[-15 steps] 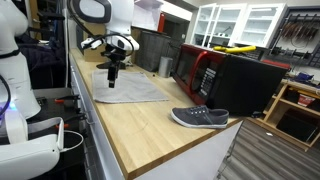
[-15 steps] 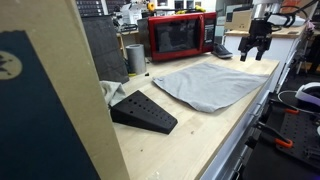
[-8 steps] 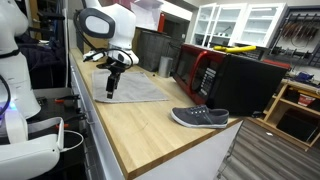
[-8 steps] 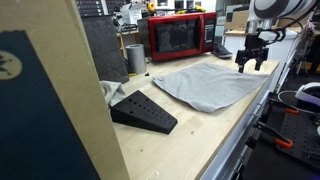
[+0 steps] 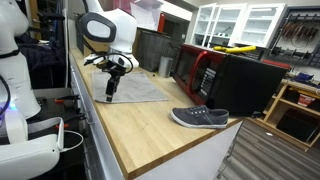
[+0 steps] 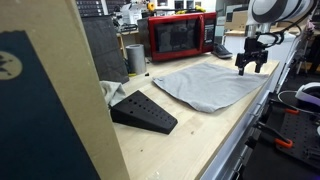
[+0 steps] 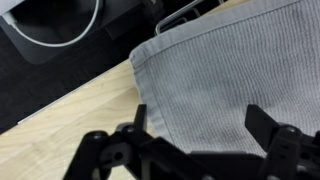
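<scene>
A grey cloth (image 5: 133, 87) (image 6: 207, 84) lies flat on the wooden counter in both exterior views. My gripper (image 5: 110, 92) (image 6: 250, 68) hangs just above the cloth's corner nearest the counter edge, jaws open and empty. In the wrist view the gripper (image 7: 200, 120) straddles the grey cloth (image 7: 215, 75) near its hemmed edge, with bare wood (image 7: 70, 120) to the left. Whether the fingertips touch the fabric cannot be told.
A grey shoe (image 5: 200, 117) lies on the counter. A dark wedge-shaped block (image 6: 143, 111) sits near the cloth. A red microwave (image 6: 180, 36) and a metal cup (image 6: 135, 58) stand at the back. The counter edge (image 6: 245, 125) runs beside the gripper.
The gripper has dropped lower. Its jaws stayed open.
</scene>
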`<move>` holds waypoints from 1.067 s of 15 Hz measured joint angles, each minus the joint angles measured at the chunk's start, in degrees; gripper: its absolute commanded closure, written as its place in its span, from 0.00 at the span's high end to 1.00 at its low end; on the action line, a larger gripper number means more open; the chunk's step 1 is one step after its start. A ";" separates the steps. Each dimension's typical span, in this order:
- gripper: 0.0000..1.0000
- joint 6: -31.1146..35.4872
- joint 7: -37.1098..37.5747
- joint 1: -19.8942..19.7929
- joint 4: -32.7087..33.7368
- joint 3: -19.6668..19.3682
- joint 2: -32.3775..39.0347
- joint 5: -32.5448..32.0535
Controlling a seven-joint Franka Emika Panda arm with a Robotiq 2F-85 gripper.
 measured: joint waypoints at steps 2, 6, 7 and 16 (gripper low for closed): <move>1.00 0.05 0.00 -0.34 0.02 -0.07 0.04 -0.46; 0.74 0.05 0.00 -1.24 0.03 -0.34 0.07 -1.80; 0.68 0.10 0.00 -1.46 0.03 -0.40 0.09 -2.09; 0.01 0.84 0.00 -2.12 0.42 -0.43 0.47 -3.89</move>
